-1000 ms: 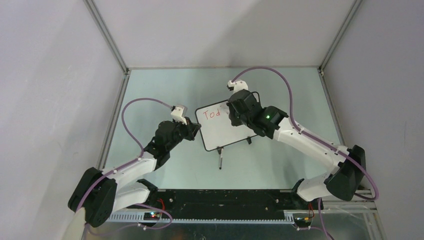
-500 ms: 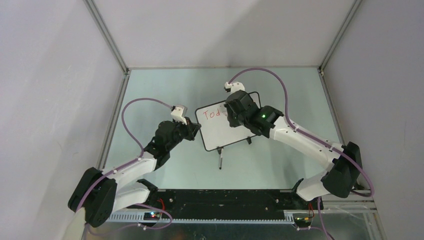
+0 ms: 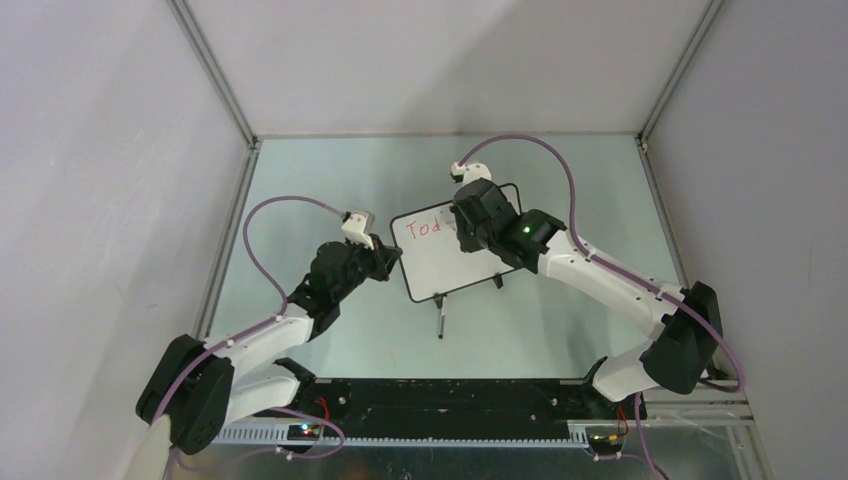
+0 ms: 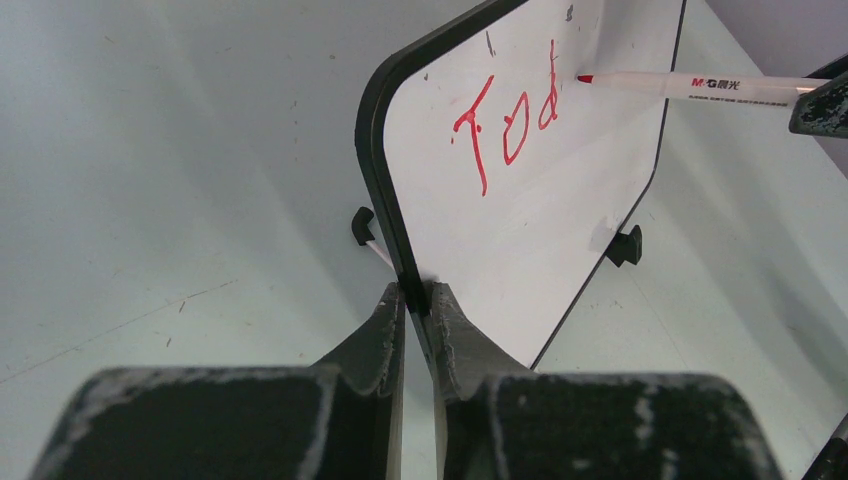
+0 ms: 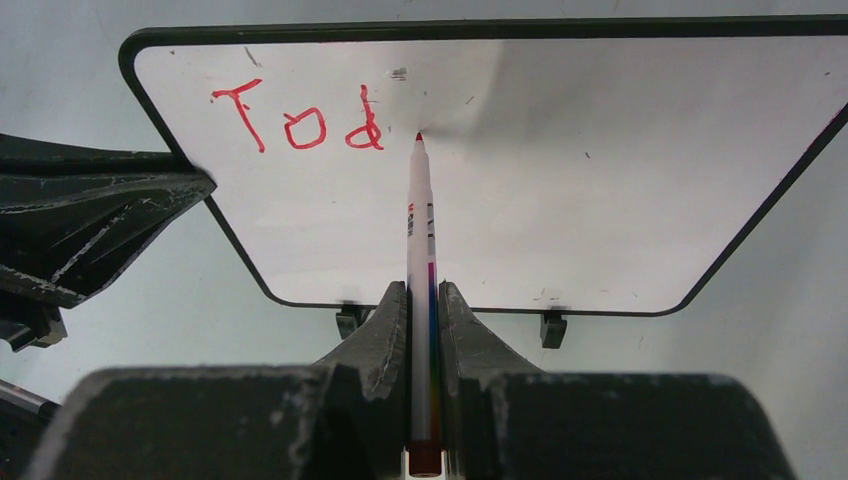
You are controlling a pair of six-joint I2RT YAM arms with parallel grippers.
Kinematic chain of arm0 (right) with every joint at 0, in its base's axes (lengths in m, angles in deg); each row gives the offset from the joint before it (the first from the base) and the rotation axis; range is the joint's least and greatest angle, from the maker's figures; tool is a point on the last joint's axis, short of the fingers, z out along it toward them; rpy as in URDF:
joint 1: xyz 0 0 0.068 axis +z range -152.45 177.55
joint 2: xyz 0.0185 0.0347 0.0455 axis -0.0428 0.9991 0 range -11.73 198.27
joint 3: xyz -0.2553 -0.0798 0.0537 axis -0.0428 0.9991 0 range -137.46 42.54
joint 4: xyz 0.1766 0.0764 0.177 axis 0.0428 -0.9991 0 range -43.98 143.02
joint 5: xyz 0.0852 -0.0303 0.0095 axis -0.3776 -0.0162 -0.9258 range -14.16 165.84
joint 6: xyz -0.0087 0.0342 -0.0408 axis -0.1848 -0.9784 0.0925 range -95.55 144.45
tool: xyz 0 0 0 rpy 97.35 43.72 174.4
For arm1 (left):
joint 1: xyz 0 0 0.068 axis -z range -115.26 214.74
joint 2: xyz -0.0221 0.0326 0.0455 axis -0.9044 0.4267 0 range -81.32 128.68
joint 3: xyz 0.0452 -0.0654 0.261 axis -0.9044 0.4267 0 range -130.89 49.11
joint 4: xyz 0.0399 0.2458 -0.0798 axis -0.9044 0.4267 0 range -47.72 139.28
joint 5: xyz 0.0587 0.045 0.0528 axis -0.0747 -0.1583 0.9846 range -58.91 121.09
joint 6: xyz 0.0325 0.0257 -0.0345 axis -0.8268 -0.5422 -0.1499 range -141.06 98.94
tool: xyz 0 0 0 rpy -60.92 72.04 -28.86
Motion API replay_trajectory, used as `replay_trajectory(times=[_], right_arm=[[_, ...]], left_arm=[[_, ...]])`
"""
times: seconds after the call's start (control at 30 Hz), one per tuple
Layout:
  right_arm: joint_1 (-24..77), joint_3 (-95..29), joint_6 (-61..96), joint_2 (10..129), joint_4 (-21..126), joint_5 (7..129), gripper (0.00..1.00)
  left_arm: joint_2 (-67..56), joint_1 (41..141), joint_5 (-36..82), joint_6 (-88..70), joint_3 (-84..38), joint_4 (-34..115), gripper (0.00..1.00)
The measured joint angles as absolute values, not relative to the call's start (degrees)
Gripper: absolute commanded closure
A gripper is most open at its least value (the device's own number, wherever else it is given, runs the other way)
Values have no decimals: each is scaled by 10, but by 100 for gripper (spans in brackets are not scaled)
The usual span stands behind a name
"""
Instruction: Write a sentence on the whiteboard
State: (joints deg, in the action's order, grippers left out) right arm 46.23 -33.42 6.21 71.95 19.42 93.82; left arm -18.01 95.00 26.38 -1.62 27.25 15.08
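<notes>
The top view hides the marker tip behind the right arm. It does show a thin pen [image 3: 440,322] lying on the table [image 3: 330,180], just near of the whiteboard [image 3: 440,270]. The board stands mid-table between the arms.

The wrist views show more. The left gripper [image 4: 415,298] pinches the board's left edge. The right gripper [image 5: 423,295] squeezes a marker [image 5: 419,220]. Its red tip is just right of the red letters "Tod" [image 5: 300,125].

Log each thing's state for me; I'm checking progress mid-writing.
whiteboard: standing on its feet, left edge clamped.
sentence: unfinished, only "Tod" in red.
marker: uncapped, tip at the board beside the "d".
left end effector: shut on whiteboard edge.
right end effector: shut on marker.
</notes>
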Motion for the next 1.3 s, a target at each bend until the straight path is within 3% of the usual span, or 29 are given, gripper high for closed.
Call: replay_trajectory(times=[1.3], right_arm=[[458, -341, 65, 730, 192, 939, 100]], left_arm=[[-180, 951, 264, -17, 272, 151, 100]])
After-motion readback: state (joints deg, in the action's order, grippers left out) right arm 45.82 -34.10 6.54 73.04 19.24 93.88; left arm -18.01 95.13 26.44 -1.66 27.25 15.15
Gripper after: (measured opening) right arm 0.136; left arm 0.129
